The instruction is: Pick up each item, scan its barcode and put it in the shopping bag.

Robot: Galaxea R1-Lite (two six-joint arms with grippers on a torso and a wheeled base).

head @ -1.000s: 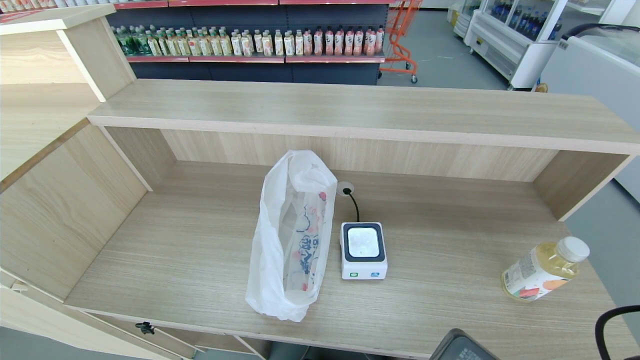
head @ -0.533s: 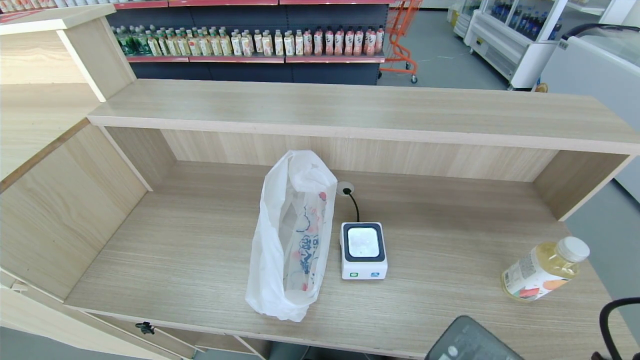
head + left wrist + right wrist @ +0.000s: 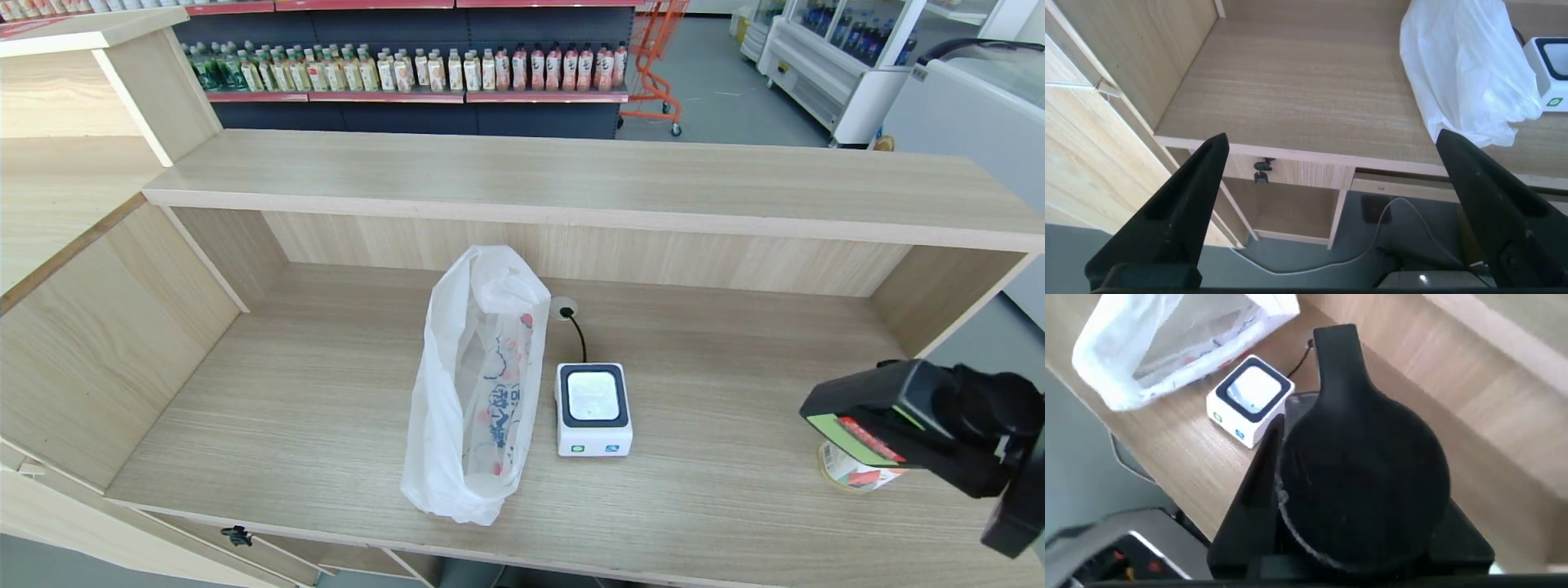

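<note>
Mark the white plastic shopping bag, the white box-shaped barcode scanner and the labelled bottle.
white plastic shopping bag (image 3: 445, 441), head view, its left side wall.
white box-shaped barcode scanner (image 3: 593, 396), head view, its glass window.
labelled bottle (image 3: 845, 474), head view, label near base.

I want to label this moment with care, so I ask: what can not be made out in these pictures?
Bottle: head view, the right arm covers all but its lower label; cap and liquid hidden.
Contents of the shopping bag: head view, cloudy plastic blurs them; only printed shapes show.
Scanner: left wrist view, cut off by the picture edge.
</note>
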